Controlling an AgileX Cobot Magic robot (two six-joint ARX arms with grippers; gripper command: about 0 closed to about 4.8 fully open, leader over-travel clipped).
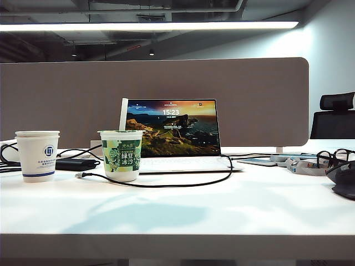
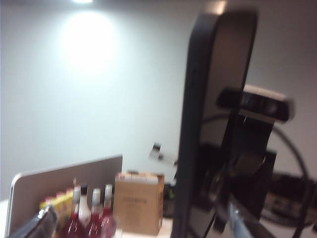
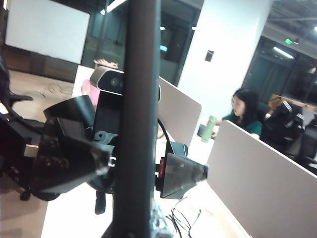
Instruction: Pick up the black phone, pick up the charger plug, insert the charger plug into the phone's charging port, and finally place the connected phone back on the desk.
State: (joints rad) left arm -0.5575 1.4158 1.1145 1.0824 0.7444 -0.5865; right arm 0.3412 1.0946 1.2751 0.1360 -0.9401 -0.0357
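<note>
The black phone (image 3: 141,99) stands upright and edge-on in my right gripper (image 3: 141,220), which is shut on its lower part. From the left wrist view the phone (image 2: 203,99) shows a dark edge and a glossy grey face, with the right gripper (image 2: 223,173) behind it. My left gripper (image 2: 138,229) is open wide just across from the phone, its fingers (image 3: 74,163) spread either side of it. The charger plug (image 1: 79,175) lies on the desk (image 1: 222,210) left of the green cup, on its black cable (image 1: 166,184). I cannot make out the charging port. Neither gripper shows in the exterior view.
An open laptop (image 1: 175,130) stands mid-desk before the divider (image 1: 249,94). The green cup (image 1: 121,155), a white paper cup (image 1: 37,155) and a black brick (image 1: 75,164) sit on the left. A flat dark item (image 1: 256,162), glasses (image 1: 333,155) and a mouse (image 1: 344,180) lie on the right.
</note>
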